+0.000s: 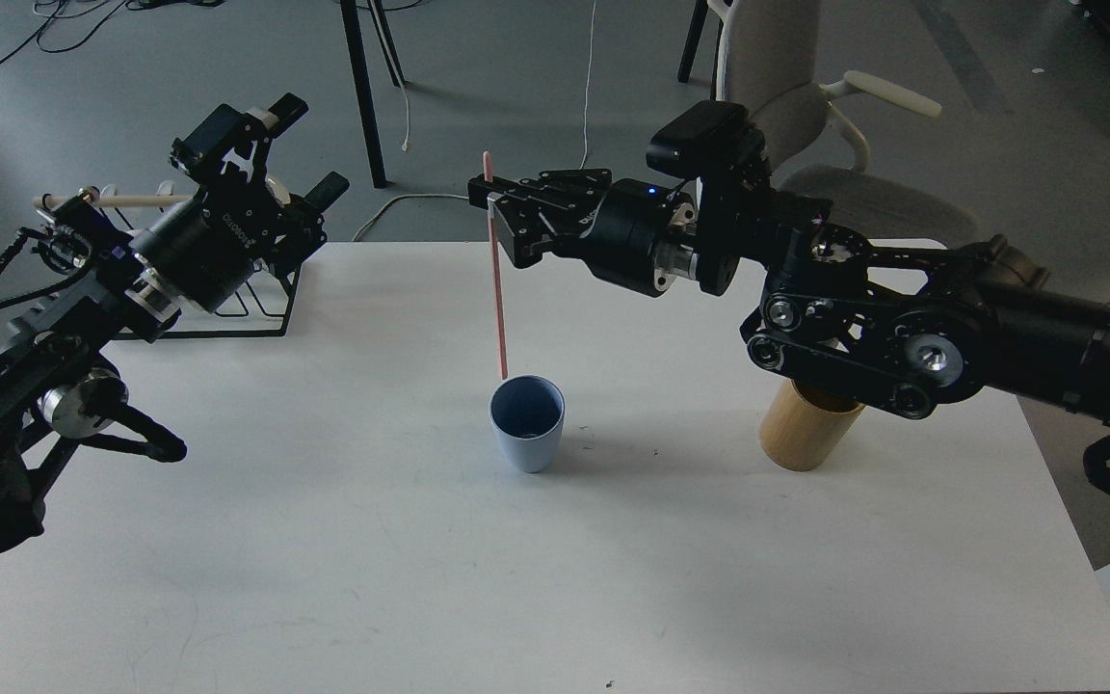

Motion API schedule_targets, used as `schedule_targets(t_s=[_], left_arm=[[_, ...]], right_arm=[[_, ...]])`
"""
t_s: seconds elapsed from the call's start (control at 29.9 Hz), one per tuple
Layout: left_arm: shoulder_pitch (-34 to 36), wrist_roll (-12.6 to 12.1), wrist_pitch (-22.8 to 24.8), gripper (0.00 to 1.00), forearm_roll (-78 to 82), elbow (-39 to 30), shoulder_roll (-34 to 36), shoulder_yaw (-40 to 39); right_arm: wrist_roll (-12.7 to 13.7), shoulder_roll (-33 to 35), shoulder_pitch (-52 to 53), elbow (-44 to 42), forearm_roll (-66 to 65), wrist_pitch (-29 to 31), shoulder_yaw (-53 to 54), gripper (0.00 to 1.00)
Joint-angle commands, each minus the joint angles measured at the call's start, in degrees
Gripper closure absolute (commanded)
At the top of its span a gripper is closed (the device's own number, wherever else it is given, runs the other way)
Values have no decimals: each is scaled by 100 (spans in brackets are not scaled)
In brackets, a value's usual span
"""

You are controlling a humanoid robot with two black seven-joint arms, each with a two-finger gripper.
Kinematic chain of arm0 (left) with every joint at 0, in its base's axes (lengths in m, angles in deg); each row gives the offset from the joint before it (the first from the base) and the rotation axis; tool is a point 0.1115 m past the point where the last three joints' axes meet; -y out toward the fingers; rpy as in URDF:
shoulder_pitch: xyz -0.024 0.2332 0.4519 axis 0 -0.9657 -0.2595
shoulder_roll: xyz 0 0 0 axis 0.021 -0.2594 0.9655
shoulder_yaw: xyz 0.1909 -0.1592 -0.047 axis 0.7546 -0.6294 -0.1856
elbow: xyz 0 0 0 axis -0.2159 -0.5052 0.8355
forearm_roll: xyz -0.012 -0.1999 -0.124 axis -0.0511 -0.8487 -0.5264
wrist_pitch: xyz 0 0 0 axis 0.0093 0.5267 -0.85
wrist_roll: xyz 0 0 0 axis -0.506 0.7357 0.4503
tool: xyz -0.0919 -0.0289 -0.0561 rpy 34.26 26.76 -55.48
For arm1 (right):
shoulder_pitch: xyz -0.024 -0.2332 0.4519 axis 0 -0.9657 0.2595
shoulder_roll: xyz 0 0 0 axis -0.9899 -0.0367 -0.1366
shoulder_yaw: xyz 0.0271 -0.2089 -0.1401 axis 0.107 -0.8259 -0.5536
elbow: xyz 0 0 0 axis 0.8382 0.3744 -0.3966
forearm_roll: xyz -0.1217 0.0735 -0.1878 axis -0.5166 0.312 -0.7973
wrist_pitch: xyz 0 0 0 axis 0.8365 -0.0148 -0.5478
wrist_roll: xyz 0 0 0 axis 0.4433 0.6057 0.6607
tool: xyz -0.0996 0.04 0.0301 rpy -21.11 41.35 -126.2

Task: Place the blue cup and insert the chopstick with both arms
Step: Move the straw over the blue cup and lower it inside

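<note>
The blue cup (527,422) stands upright near the middle of the white table (324,540). My right gripper (492,204) is shut on the upper part of the pink chopstick (496,289), which hangs nearly upright with its lower tip just above the cup's far rim. My left gripper (271,145) is open and empty at the far left, above the black wire rack (247,308), well away from the cup.
A tan wooden cylinder (806,434) stands to the right of the cup, partly hidden behind my right arm. The rack's pale wooden rod (131,200) pokes out at the far left. A grey chair (786,87) stands beyond the table's far edge.
</note>
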Motion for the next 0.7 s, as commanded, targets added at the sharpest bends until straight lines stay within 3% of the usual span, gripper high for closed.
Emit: schedule_targets(t_s=[0.0,0.43,0.67], left_arm=[[1,-1,0,4,0,0,0,1],[-16,-1,0,3,0,17,0,1],[-16,-1,0,3,0,44,-9,9]], right_arm=[[9,-261,70,-223,-50,0,-269,99],[26,-464,-44,-487,-190,0,-577,99],[26,-473,-176,-557,-278,0,-743,92]])
